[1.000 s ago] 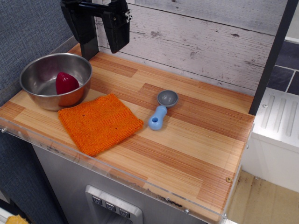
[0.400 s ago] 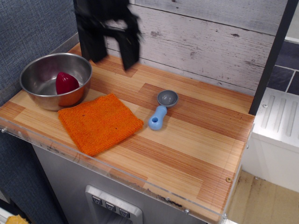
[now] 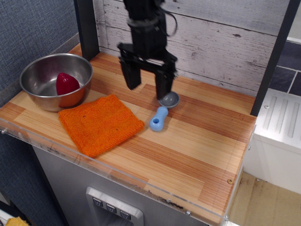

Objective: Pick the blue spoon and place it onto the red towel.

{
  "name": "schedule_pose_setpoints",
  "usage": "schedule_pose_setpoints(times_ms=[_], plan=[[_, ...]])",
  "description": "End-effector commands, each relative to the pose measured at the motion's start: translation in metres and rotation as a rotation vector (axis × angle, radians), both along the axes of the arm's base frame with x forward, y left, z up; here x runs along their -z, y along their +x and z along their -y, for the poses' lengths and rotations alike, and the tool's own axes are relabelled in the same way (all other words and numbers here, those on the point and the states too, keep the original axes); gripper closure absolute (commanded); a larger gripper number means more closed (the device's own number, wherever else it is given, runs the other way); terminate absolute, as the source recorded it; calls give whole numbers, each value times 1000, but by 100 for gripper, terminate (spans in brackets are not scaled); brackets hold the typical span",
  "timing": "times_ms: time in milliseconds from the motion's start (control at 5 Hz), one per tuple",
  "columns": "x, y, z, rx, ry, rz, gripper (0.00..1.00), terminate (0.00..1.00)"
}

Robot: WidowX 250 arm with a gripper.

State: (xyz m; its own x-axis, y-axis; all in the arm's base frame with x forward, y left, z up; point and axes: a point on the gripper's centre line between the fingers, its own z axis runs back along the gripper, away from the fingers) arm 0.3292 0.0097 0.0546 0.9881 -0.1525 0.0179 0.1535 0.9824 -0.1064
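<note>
The blue spoon (image 3: 161, 114) lies on the wooden counter, its light blue handle pointing toward the front and its grey bowl toward the back wall. The red towel (image 3: 100, 124), an orange ribbed square cloth, lies flat to the spoon's left. My gripper (image 3: 147, 85) hangs open above the counter, just behind and left of the spoon. Its right finger stands close over the spoon's grey bowl. It holds nothing.
A shiny steel bowl (image 3: 34, 84) with a dark red egg-shaped object (image 3: 66, 83) inside stands at the left, behind the towel. A plank wall (image 3: 225, 42) closes the back. A dark post (image 3: 273, 56) stands at the right edge.
My gripper has moved from the back left corner to the right and down, arriving close to the spoon's bowl. The spoon, towel and steel bowl have not moved.
</note>
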Motion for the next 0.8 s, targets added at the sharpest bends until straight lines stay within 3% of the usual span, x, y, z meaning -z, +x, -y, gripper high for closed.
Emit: schedule_pose_setpoints(times_ms=[0,200,400,600], plan=[[16,19,11,-16,64,82,0,0],[26,23,14,-24,55,86,0,0],[30,27,23,-9,45,92,100,0],[17,26,28,-3,41,112,100,0]])
